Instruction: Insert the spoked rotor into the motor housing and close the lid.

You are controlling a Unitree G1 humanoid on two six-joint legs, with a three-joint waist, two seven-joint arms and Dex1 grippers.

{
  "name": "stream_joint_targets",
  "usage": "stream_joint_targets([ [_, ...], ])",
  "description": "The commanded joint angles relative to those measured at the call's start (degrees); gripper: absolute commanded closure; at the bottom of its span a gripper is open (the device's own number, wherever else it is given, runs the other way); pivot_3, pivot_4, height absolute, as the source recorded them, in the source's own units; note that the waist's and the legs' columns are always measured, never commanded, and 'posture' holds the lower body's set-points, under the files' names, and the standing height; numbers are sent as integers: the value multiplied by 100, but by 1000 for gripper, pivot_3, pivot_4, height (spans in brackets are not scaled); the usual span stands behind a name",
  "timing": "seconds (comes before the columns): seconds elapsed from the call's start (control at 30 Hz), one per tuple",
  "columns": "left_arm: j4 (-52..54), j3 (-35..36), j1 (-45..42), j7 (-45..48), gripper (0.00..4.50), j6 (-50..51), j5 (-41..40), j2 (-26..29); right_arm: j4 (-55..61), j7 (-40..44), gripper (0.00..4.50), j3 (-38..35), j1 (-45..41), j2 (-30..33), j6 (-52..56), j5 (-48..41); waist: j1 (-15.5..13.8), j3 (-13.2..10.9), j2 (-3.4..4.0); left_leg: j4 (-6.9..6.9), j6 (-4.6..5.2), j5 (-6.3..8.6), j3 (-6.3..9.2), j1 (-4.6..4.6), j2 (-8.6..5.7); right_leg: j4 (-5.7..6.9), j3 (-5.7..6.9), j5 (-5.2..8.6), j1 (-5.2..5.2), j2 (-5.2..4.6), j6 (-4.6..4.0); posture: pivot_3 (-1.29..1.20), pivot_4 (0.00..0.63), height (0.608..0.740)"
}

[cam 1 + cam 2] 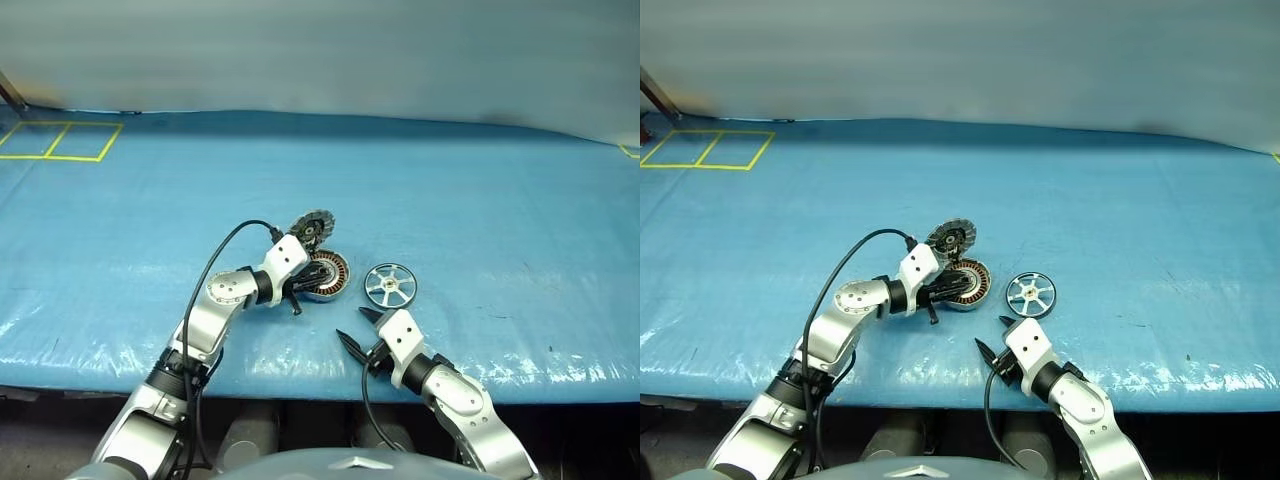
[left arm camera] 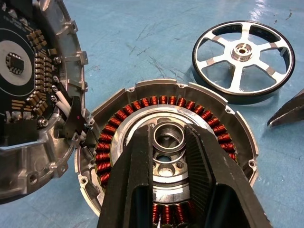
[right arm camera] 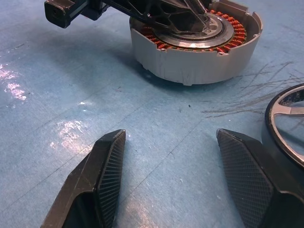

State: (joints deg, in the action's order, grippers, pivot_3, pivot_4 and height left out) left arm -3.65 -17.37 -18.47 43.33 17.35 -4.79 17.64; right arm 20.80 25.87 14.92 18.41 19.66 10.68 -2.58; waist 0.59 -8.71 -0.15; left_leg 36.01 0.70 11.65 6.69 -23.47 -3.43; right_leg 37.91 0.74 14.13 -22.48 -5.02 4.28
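Copper windings sit under your left gripper (image 2: 173, 156) — its fingers narrowly parted inside the motor housing (image 1: 328, 274) — so your open right gripper (image 1: 358, 327) could nudge the spoked rotor (image 1: 390, 286) away

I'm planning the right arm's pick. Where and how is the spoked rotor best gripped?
Probably across its dark rim, from above on the near side. The spoked rotor lies flat on the table, beside the motor housing, and the open right gripper sits just short of it.
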Motion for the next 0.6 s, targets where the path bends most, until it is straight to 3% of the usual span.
stream_joint_targets([
  [0.03, 59, 59, 55, 3, 3862, 87, -14, 70, 222, -7, 1245, 19, -7, -1, 24, -2, 1, 0, 0, 0, 0, 0, 0, 0, 0, 1, 0, 0, 0, 0, 0, 0, 150, 740],
  [0.27, 28, -83, 55, 59, 3862, -21, 79, 128, 356, -33, 1245, 42, 6, 15, 147, 18, 0, 0, 0, 0, 0, 0, 0, 0, 0, 0, 0, 0, 0, 0, 0, 0, 150, 740],
  [0.43, -10, -38, 41, -117, 2238, 16, 152, 63, 454, -49, 1245, 55, 3, 11, 278, 26, -2, 0, 0, 0, 0, 0, 0, 1, 0, 0, 0, 0, 0, 0, 0, 0, 150, 740],
  [0.6, 115, 129, 78, -117, 2238, -104, -37, 47, 488, -54, 1245, 62, -10, 8, 348, 20, 0, 0, 0, 0, 0, 0, 0, 1, 0, 1, 0, 0, 0, 0, 0, 0, 150, 740],
])
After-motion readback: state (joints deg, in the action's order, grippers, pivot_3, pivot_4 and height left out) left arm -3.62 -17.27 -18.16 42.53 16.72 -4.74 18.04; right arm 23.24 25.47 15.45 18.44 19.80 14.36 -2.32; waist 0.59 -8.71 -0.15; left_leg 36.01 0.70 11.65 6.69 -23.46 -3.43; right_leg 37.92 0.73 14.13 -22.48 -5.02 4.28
